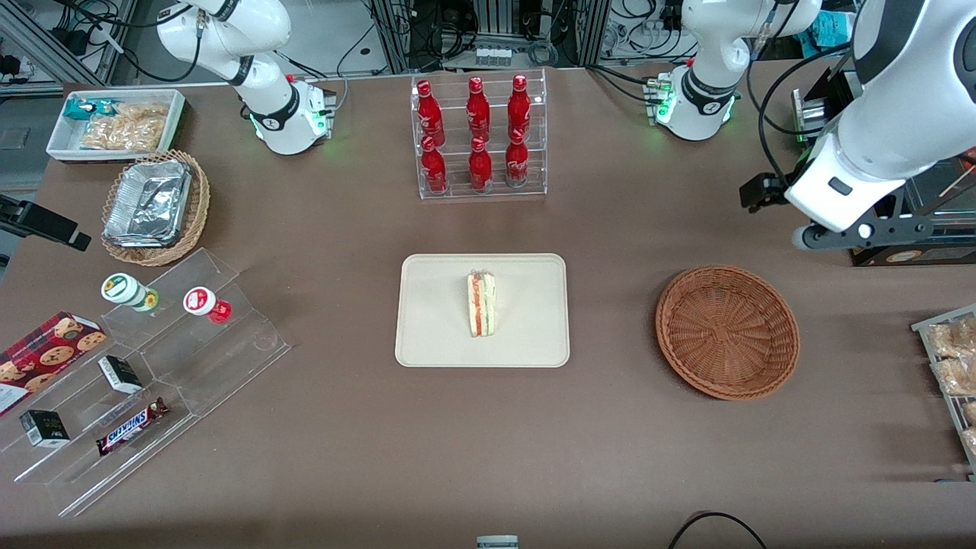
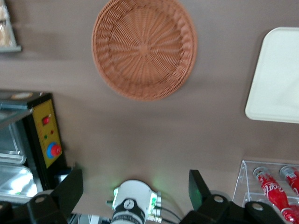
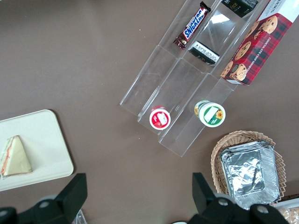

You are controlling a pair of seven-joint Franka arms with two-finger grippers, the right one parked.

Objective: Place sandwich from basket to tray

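One sandwich (image 1: 481,305) lies on the tray (image 1: 435,335), near its middle, with its long axis running toward and away from the front camera and its red-orange and green layers showing along the cut face. The basket (image 1: 727,331) sits beside the tray toward the working arm's end of the tabletop (image 1: 610,457), and it holds nothing, so by the look of things the transfer is already done.

The end effector (image 2: 135,189) hangs high above the tabletop, farther from the front camera than the basket. In the left wrist view its two dark fingers (image 2: 70,191) stand wide apart with only tabletop and a white robot arm's base in view between them, so it is spread and carries nothing. The sandwich lies from it past the basket, toward the parked arm's end; the basket is between the two. Any coming move is probably no more than a retreat to rest, though that is a judgement.

Readable writing is scarce. A candy bar (image 1: 131,427) on the clear stepped stand (image 1: 229,358) reads "SNICKERS". The red bottles (image 1: 476,114) in the clear rack carry white script, apparently a cola logo, too small to read for certain.
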